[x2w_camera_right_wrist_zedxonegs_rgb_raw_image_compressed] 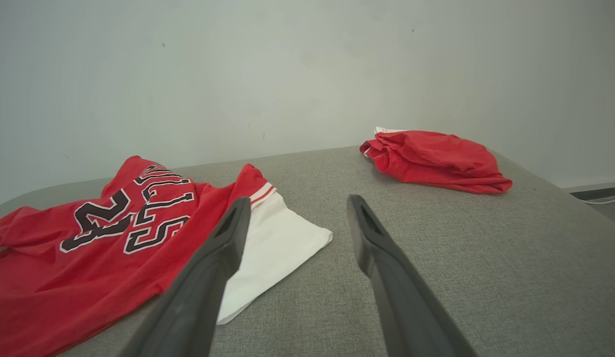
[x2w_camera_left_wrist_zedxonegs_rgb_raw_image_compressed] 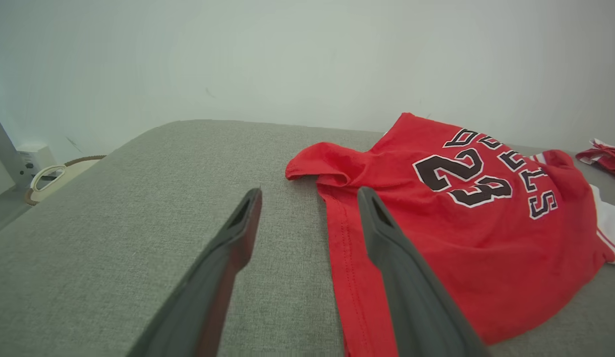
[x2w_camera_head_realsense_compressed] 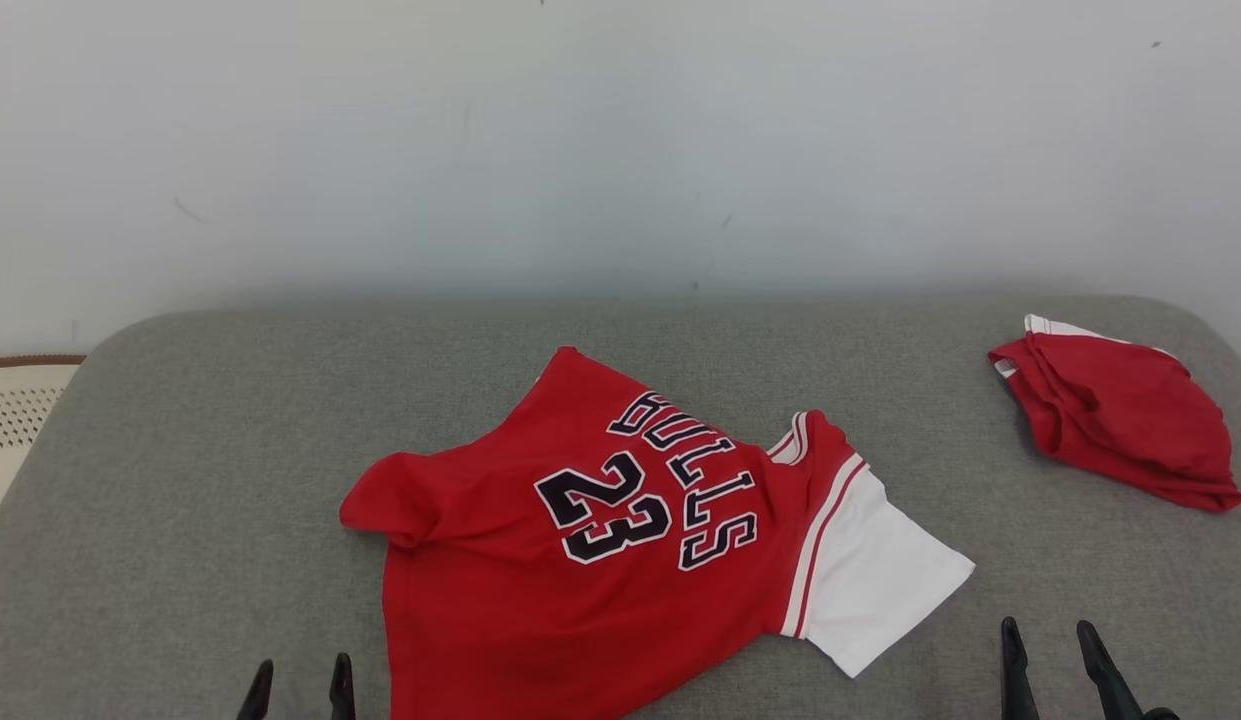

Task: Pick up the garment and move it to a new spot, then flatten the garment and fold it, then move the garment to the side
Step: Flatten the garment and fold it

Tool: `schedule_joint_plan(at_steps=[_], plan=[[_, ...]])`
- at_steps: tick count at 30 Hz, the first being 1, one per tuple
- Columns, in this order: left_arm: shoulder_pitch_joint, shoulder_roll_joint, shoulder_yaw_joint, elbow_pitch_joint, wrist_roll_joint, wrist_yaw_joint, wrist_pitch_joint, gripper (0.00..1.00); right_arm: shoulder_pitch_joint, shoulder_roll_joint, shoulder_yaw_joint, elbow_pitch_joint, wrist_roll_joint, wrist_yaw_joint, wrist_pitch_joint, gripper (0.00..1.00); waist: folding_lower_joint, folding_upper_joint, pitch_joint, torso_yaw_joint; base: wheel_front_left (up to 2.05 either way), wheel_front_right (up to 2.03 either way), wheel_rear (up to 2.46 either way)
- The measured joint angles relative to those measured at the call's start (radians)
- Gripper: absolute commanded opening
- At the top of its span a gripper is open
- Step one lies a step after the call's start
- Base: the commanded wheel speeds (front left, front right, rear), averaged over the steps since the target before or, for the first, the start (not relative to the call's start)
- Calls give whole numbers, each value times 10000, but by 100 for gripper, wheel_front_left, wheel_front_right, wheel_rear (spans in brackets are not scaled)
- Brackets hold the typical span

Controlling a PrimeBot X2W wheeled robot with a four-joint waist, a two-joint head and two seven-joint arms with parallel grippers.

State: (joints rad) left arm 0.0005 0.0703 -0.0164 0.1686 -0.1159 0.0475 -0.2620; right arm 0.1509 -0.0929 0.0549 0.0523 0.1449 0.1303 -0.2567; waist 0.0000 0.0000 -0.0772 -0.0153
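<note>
Your left gripper [x2w_camera_head_realsense_compressed: 300, 680] hangs over the near edge of the grey cushion [x2w_camera_head_realsense_compressed: 180, 450], left of its middle, fingers spread wide and holding nothing. Your right gripper [x2w_camera_head_realsense_compressed: 1046, 635] is also wide open and empty, over the cushion's near edge toward its right end. You have the red jersey [x2w_camera_head_realsense_compressed: 540, 570] lying rumpled across the cushion's middle, number 23 facing up, its white sleeve [x2w_camera_head_realsense_compressed: 880, 580] spread flat on the cushion's right half. A second red garment [x2w_camera_head_realsense_compressed: 1120, 420] sits bunched at the cushion's far right corner.
</note>
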Motion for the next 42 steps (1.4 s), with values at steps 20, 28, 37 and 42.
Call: schedule_joint_plan(at_steps=[20,28,37,42], plan=[[-669,-199,-1457,3173,-1198,-571,0,100,-3545,-1269,940,5246,430,0,1001,100,1,1,634,51,0,0,0],[-1207,-197,-1864,3747,-1381,-460,2,100,-5335,-1415,1536,7822,715,2,909,100,1,1,869,257,0,0,0],[-1699,-201,-2219,3870,-1557,-418,0,100,-6854,-1630,1927,9772,976,2,677,100,1,1,1337,378,0,0,0],[-1982,-199,-2449,4021,-1689,-460,-23,100,-7407,-1634,2163,10604,1076,2,616,93,1,1,1658,466,0,0,0]])
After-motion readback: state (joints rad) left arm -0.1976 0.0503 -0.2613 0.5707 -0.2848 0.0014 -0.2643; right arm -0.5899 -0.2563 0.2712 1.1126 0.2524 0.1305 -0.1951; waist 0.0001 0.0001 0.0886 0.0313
